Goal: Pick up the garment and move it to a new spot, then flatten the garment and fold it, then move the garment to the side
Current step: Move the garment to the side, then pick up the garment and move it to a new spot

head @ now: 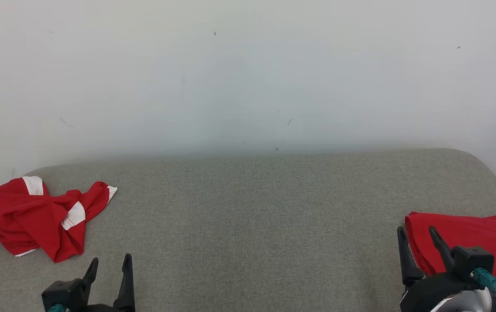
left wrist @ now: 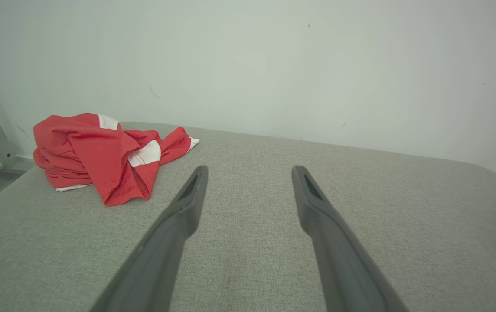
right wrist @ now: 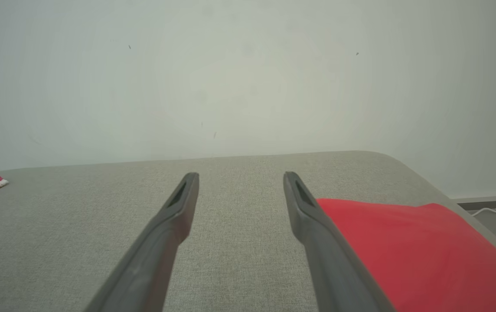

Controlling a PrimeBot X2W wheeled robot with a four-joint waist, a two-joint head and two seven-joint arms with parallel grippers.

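The garment (head: pixel 35 216), red with white bands, lies crumpled at the far left of the desk (head: pixel 252 225). It isn't lifted, flattened or folded, so I judge the whole job on it is yet to begin. My left tool (head: pixel 111 258) hovers near it, fingers spread and empty. My right tool (head: pixel 416 229) is likewise released, holding nothing. It sits just beside a folded red pile (head: pixel 478 242) at the desk's right edge, which looks like finished work set aside.
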